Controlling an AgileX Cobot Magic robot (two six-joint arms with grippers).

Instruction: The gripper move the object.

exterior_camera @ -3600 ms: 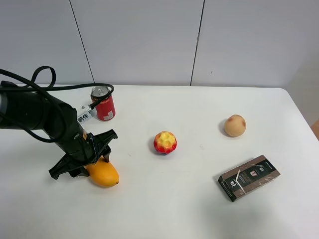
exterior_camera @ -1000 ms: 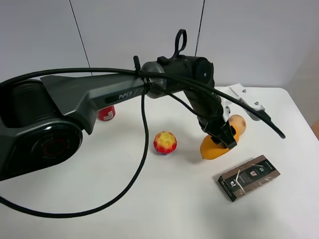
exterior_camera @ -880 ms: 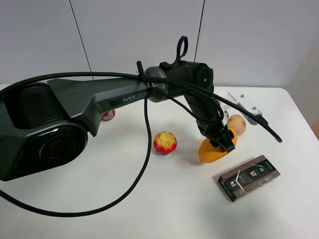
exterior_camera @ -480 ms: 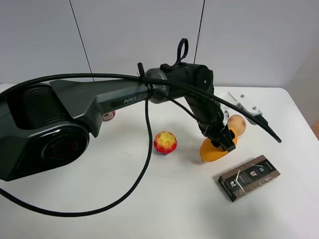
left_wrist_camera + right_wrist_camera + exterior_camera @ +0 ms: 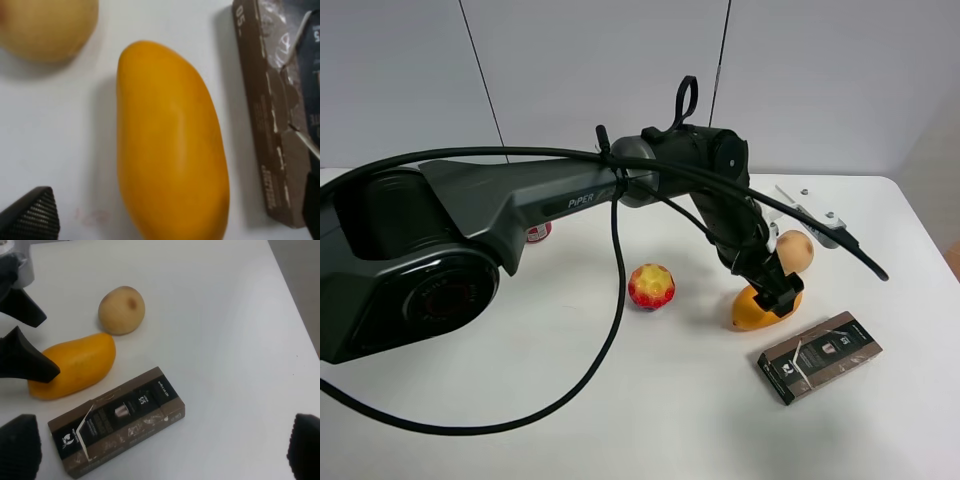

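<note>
The bumpy ball (image 5: 651,286) sits in the middle of the table (image 5: 620,410), clear of the work. To its right the left gripper (image 5: 776,292), reaching across, hangs low over the mango (image 5: 755,315) with jaws spread wide either side, gripping nothing, so the fruit rests on the table by itself, between the peach (image 5: 796,250) and the brown box (image 5: 820,356). The right gripper (image 5: 161,447) gapes empty too

The mango (image 5: 170,145) has smooth, faintly glossy skin. Beside the mango, the peach (image 5: 121,310) looks matt, and the box (image 5: 117,422) is matt brown cardboard. Over the mango, the left gripper (image 5: 172,212) has black pads (image 5: 32,217) with a fine ridged grain. Under the mango, the table (image 5: 620,400) is smooth, matt white.
</note>
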